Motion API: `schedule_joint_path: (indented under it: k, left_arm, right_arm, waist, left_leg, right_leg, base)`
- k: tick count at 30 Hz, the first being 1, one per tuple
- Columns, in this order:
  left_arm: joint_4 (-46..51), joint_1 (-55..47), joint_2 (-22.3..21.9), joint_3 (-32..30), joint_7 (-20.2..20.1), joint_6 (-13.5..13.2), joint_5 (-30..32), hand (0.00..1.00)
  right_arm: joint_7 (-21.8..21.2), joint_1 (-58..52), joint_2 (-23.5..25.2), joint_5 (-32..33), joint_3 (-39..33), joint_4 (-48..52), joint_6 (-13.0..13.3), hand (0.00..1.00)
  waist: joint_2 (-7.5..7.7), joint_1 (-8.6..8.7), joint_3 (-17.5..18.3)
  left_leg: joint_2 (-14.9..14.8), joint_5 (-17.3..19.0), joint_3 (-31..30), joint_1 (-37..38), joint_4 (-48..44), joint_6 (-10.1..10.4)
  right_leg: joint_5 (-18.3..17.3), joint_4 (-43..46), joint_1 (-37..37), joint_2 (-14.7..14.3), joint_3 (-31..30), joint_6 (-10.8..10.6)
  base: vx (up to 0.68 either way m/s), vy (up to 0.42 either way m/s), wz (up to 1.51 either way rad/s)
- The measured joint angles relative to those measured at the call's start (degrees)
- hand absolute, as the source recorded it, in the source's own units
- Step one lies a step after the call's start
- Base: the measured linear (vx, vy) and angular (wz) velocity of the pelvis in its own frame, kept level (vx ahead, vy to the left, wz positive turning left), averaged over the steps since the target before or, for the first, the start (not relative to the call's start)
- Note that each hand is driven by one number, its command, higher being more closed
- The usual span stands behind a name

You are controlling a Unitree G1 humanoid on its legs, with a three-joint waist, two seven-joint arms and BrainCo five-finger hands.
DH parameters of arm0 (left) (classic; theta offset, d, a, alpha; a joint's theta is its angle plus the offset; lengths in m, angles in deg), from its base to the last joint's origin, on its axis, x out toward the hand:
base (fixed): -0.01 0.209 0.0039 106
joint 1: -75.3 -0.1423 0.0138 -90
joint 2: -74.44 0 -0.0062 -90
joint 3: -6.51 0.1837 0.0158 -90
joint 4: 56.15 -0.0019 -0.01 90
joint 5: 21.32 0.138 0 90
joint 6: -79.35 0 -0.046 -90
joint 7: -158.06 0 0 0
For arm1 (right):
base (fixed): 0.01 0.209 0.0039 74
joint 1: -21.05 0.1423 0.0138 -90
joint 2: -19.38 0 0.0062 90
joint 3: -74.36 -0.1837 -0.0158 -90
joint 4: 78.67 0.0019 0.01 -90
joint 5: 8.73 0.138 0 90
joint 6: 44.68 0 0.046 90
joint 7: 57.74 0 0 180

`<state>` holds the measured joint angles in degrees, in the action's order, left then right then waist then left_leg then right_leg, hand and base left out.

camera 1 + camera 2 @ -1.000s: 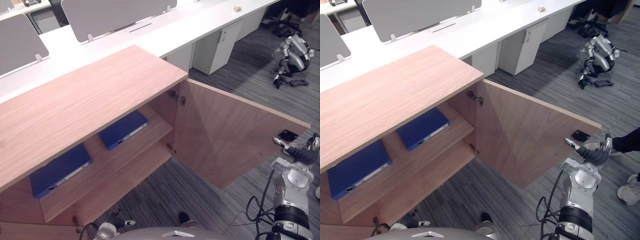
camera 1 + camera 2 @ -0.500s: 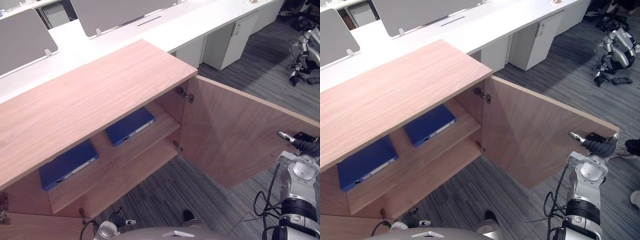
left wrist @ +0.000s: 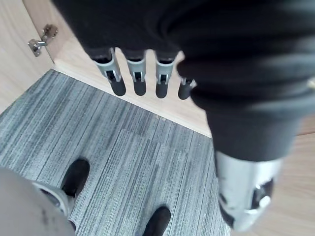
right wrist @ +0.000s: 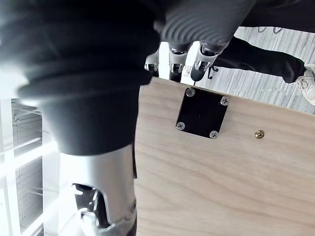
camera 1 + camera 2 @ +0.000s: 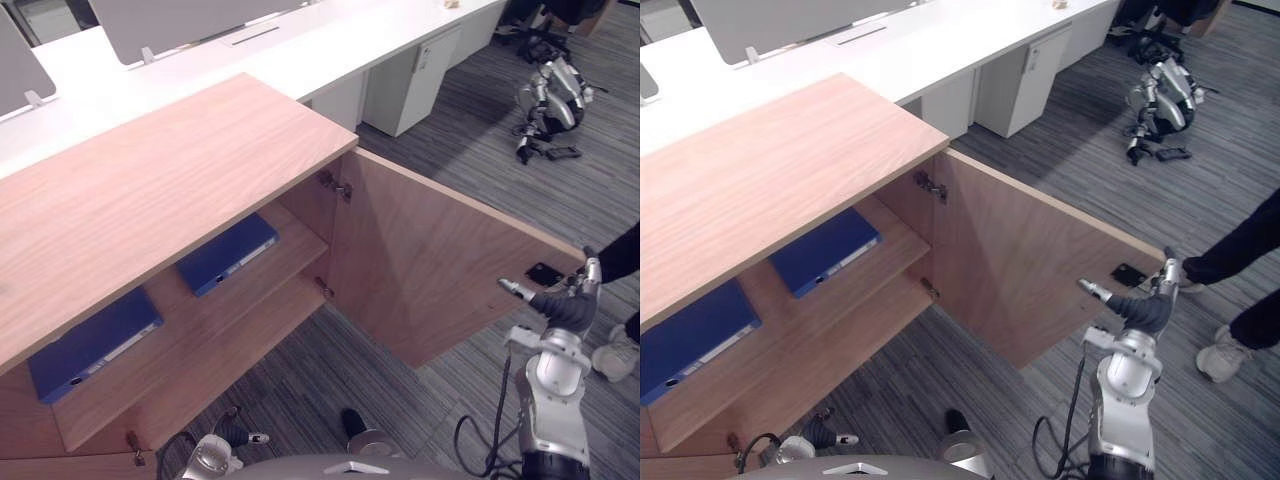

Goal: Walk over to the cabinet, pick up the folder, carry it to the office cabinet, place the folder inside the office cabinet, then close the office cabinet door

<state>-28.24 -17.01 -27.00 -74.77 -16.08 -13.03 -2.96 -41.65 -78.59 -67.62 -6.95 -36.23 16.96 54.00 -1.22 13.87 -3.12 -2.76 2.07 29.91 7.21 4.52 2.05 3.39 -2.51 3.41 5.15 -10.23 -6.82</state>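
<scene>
The wooden office cabinet (image 5: 170, 170) stands with its right door (image 5: 430, 280) swung wide open. Two blue folders lie flat on its upper shelf, one near the hinge side (image 5: 228, 253) and one further left (image 5: 92, 343). My right hand (image 5: 562, 308) is at the door's free edge beside a black plate (image 4: 202, 113). Its fingers (image 4: 177, 59) reach straight past the edge, the thumb is spread, and it holds nothing. My left hand (image 3: 138, 69) hangs open and empty over the grey carpet by the cabinet's base.
A person's dark trouser leg (image 5: 1240, 250) and light shoe (image 5: 1225, 355) stand just right of the door. Another robot (image 5: 550, 95) lies on the carpet at the back right. Long white desks (image 5: 300, 50) and a white pedestal (image 5: 410, 75) run behind the cabinet.
The whole view has shifted as my head moved. My right hand stays at the door's free edge. The folders have not moved on the shelf.
</scene>
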Motion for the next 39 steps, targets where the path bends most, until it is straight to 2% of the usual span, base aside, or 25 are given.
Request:
schedule_joint_path:
  k: [6, 12, 17, 22, 24, 29, 34, 36, 39]
  left_arm:
    - [-0.5, 0.9, -0.1, 1.4, 0.1, 0.1, 1.0, 0.0]
    - [-0.5, 1.6, 0.1, 2.9, 0.2, 0.2, 2.1, 0.0]
    - [-1.0, 1.5, 0.1, 4.0, 0.4, 0.2, 2.3, 0.0]
    - [-2.1, 0.7, 0.3, 5.2, 1.1, 0.2, 3.3, 0.0]
    - [-2.1, 0.6, 0.8, 5.5, 1.1, 0.1, 3.3, 0.0]
    - [-2.0, 1.0, 2.4, 6.1, 1.1, 0.0, 5.0, 0.0]
    - [-1.3, 1.0, 4.0, 6.1, 1.0, 0.1, 5.5, 0.0]
    - [0.1, 0.6, 4.4, 6.1, 0.8, 0.2, 5.6, 0.0]
    - [0.9, 0.5, 4.5, 6.1, 0.7, 0.1, 5.4, 0.0]
  right_arm:
    - [-2.1, -10.5, 4.7, -3.6, 6.6, 10.0, 0.1, 0.0]
    - [-3.9, -19.2, 5.8, -4.5, 15.9, 14.9, 1.6, 0.0]
    - [-6.2, -22.7, 5.7, -6.9, 21.5, 18.1, 1.5, 0.0]
    - [-9.8, -22.4, 4.7, -6.5, 28.9, 23.4, 2.2, 0.0]
    - [-11.1, -21.1, 3.2, -5.9, 32.0, 23.4, 2.5, 0.0]
    - [-15.8, -14.5, 1.0, -3.6, 43.8, 22.9, 2.8, 0.0]
    - [-17.2, -8.2, 0.6, -3.3, 49.7, 19.1, 2.9, 0.0]
    - [-17.5, -6.3, 0.6, -3.2, 50.2, 15.7, 2.9, 0.0]
    - [-17.2, -2.4, 0.5, -3.2, 49.1, 10.0, 2.3, 0.0]
  waist:
    - [1.09, 0.27, 0.2]
    - [2.57, 0.48, 0.2]
    - [3.47, 0.18, 0.2]
    - [4.52, -1.61, 1.0]
    - [5.06, -1.82, 1.3]
    - [7.78, -4.34, 2.5]
    - [10.77, -6.42, 3.3]
    - [10.97, -6.99, 3.4]
    - [10.33, -7.8, 3.4]
  left_leg:
    - [-0.1, 0.1, 2.3, 0.4, 0.0, 0.1]
    - [0.1, 0.4, 3.2, 2.0, 0.0, 0.5]
    - [0.4, 0.3, 3.1, 3.2, 0.4, 0.5]
    - [0.4, -0.3, 1.2, 3.5, 0.4, 0.5]
    - [0.3, -0.5, 0.6, 3.6, 0.4, 0.4]
    - [0.5, -1.1, -2.5, 4.2, 0.4, 0.0]
    - [1.0, -1.2, -5.6, 4.5, 0.5, -0.3]
    - [1.8, -1.4, -6.9, 3.4, 0.5, -0.6]
    - [2.9, -2.0, -9.9, 1.6, 0.5, -1.5]
  right_leg:
    - [0.1, 1.8, 1.6, -0.6, -2.7, 0.0]
    - [0.0, 3.5, 1.7, -1.0, -4.5, 0.0]
    - [-0.9, 5.2, 1.7, -1.2, -5.3, 0.5]
    - [-1.3, 6.1, 1.4, -1.1, -4.4, 0.6]
    - [-1.3, 6.1, 1.1, -1.0, -3.8, 0.7]
    - [-1.4, 6.0, -1.4, -0.3, -0.9, 0.7]
    - [-2.2, 6.0, -3.8, 1.0, 2.1, 1.1]
    - [-3.1, 6.6, -3.2, 1.8, 3.4, 0.8]
    - [-3.7, 6.1, -3.3, 3.0, 6.2, 1.6]
  base:
    - [-0.07, -0.056, -0.24]
    - [-0.07, -0.057, -0.13]
    - [-0.09, -0.057, -0.11]
    - [-0.04, -0.047, 0.08]
    - [-0.02, -0.031, 0.17]
    - [-0.01, -0.016, 0.27]
    - [-0.01, -0.001, 0.34]
    - [-0.04, -0.004, 0.46]
    - [-0.02, -0.006, 0.55]
